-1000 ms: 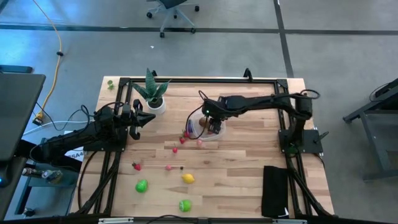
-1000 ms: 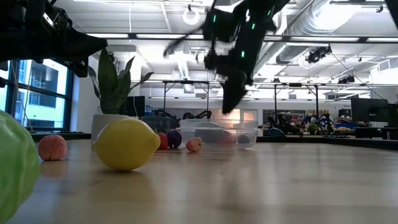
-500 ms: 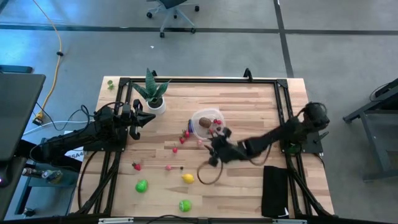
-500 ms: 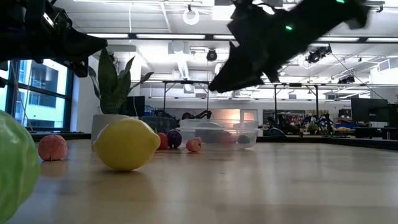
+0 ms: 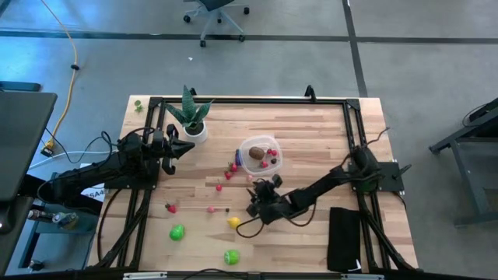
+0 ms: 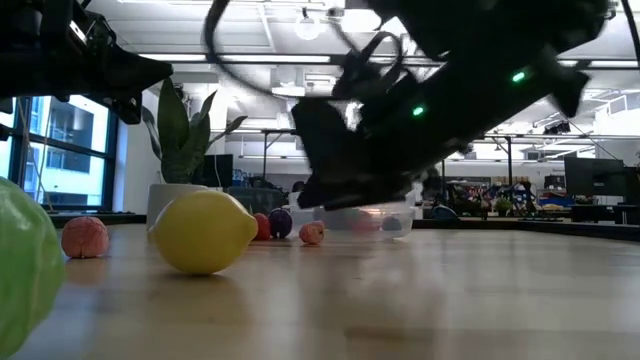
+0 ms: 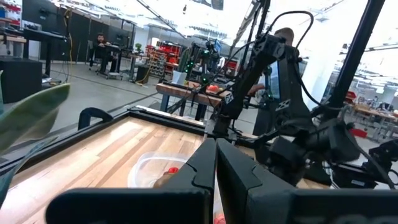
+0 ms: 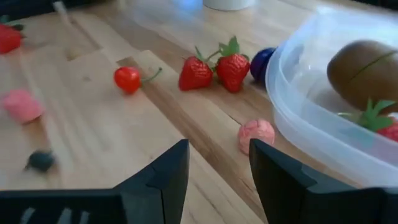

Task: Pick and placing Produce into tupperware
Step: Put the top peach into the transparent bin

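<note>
We see right gripper (image 5: 260, 204) low over tabletop (image 5: 311, 140), fingers apart, empty, near tupperware (image 5: 260, 154); left gripper (image 5: 180, 148) closed beside plant pot (image 5: 194, 132).

Evenly lit from above by ceiling strip lights (image 6: 250, 58), bright and white in the low view. Soft, faint shadows only on the tabletop (image 5: 311, 140) in the high view. Right arm (image 6: 440, 95) a dark, backlit silhouette against the bright room. Nearest green fruit (image 6: 25, 265) and yellow lemon (image 6: 203, 232) softly out of focus. Windows blown out in the left wrist view. Small dark berry (image 8: 41, 160) smeared in the right wrist view.
</note>
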